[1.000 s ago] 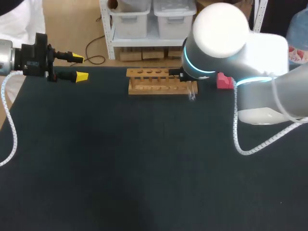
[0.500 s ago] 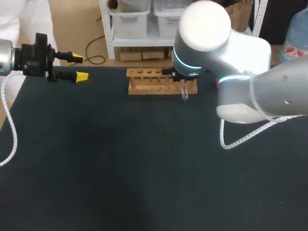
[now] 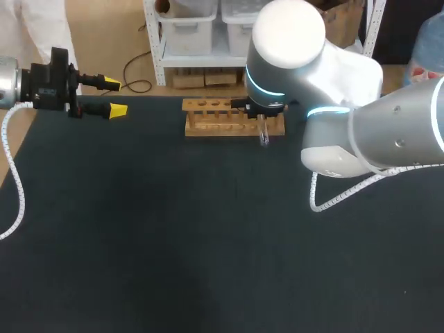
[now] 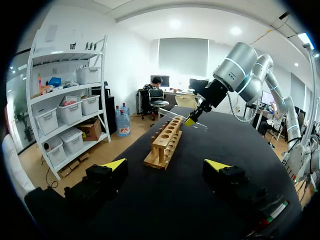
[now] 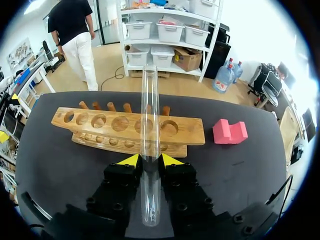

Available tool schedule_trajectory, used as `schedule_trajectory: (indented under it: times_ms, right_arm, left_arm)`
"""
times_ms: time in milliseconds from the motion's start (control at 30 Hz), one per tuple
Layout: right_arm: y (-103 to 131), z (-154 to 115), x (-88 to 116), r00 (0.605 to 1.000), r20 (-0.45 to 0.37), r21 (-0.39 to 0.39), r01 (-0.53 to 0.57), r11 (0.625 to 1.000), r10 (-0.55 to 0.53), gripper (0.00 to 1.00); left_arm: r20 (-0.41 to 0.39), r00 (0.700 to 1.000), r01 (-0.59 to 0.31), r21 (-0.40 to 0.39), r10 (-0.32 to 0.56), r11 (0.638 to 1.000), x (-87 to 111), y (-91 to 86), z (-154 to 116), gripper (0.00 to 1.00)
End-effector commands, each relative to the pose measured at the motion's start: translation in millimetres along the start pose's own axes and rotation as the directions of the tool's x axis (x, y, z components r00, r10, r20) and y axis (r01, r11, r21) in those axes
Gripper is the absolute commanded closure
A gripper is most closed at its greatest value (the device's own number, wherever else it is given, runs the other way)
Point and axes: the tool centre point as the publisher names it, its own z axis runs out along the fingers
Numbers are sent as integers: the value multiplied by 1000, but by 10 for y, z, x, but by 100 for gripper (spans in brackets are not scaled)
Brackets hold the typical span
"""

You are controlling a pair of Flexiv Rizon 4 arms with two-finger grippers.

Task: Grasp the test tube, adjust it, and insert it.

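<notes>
Since the earlier frames, the right arm has swung in toward the middle of the table (image 3: 173, 229), carrying its load a short way along the rack, still over the end nearest the pink block (image 5: 230, 132); the left arm has not moved.

Right gripper (image 5: 150, 161): the two yellow-tipped fingers are closed on the test tube (image 5: 150, 125) from both sides, gripping it partway along its length, so that glass extends both ahead of the tips and back between the finger bodies.

Test tube: it is held clear of the table, above the wooden rack (image 5: 190, 131). In the left wrist view it lies close to level and slightly tilted, crossing the rack's long line rather than standing over a hole.

Left gripper (image 3: 114, 97): it is parked at the table's far left corner, well apart from the rack, with its fingers spread wide and nothing between them.

Step in hand, as judged: the grasp is complete and the adjustment is under way; insertion is not yet begun.

Next move, as judged: the wrist should turn until the tube stands upright with its closed end down. That end must then be centred over an open hole before a straight descent. Which end of the tube is closed cannot be told here.
</notes>
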Motion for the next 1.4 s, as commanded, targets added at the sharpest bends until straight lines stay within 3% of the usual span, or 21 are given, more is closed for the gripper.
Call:
schedule_trajectory:
  times_ms: [33, 833, 1067, 1400]
  right_arm:
    - [10, 46, -7, 1000, -11, -2, 3, 1000, -3, 100]
    - [21, 138, 68, 998, -63, -15, 11, 1000, -12, 100]
    - [30, -64, 89, 999, -49, -13, -6, 1000, 5, 100]
    - [-33, -601, 150, 997, 6, 24, -73, 997, 72, 100]
  left_arm:
    - [5, 1000, -4, -1, 4, 1000, 15, -2, -2, 0]
    - [5, 1000, -4, -1, 4, 1000, 15, -2, -2, 0]
    - [5, 1000, -4, -1, 4, 1000, 15, -2, -2, 0]
    - [5, 1000, -4, -1, 4, 1000, 15, -2, -2, 0]
